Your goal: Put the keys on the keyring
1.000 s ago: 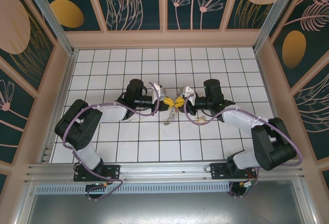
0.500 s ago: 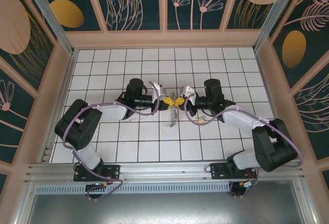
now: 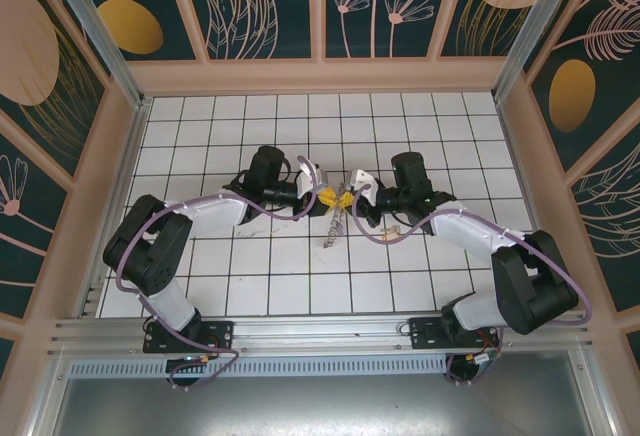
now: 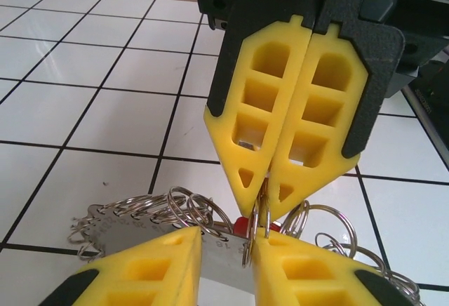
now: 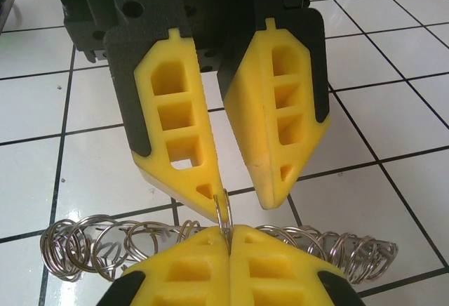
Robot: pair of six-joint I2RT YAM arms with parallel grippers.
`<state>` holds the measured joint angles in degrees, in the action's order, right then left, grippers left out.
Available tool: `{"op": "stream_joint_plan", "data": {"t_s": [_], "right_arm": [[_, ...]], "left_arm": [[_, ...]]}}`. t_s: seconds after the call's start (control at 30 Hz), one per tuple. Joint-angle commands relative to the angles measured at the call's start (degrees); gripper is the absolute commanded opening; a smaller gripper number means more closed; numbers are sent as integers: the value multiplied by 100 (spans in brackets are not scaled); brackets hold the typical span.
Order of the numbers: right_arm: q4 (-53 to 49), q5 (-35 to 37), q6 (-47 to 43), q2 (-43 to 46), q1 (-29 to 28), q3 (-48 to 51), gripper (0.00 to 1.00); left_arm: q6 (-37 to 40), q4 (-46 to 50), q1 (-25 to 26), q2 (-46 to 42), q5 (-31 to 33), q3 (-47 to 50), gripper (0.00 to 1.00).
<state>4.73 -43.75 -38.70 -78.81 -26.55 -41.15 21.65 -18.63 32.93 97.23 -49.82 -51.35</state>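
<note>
- Silver wire under both tips: keyring, a long bundle of looped rings, hanging above the white tiled floor right below the meeting point of the two arms.
- Right gripper: clamped tight, jaws flush, nipping one upright loop of the keyring edge-on.
- Left gripper: jaws parted with a clear gap, nothing plainly squeezed; a flat stamped metal tag lying across that gap in the left wrist view, held or merely behind, impossible to tell.
- Keys: just a speck of red on show, tucked at the foot of the pinched loop, directly beneath the right gripper's tips and between the left one's; brass blades hidden, long axis therefore unknown.
- Decisive relation: grippers nose to nose along one line, the bundle's long axis lying crosswise to that line, the pinched loop standing upright in the seam between them.
- Nearness: about equal for both arms from above, tips nearly touching over the bundle; free jaws on the left side only.
- Likely next, as a judgement: left jaws closing on the red-headed keys straight ahead and slightly low, a short reach, with the right as anchor for the loop.
- Possible trouble: neighbouring loops caught in the bite instead of the keys.
</note>
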Motion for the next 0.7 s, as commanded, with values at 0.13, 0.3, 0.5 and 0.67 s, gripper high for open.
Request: {"op": "stream_joint_plan", "data": {"t_s": [0.13, 0.3, 0.5, 0.67], "right_arm": [[45, 144, -119, -135, -81, -293, 0], [77, 220, -70, -153, -94, -306, 0], [193, 363, 87, -170, -101, -298, 0], [300, 387, 146, -144, -72, -228, 0]], "left_arm": [[449, 598, 91, -75, -109, -381, 26], [567, 840, 135, -17, -97, -402, 25], [620, 848, 153, -105, -100, -397, 27], [724, 941, 159, -237, 69, -321, 29]]}}
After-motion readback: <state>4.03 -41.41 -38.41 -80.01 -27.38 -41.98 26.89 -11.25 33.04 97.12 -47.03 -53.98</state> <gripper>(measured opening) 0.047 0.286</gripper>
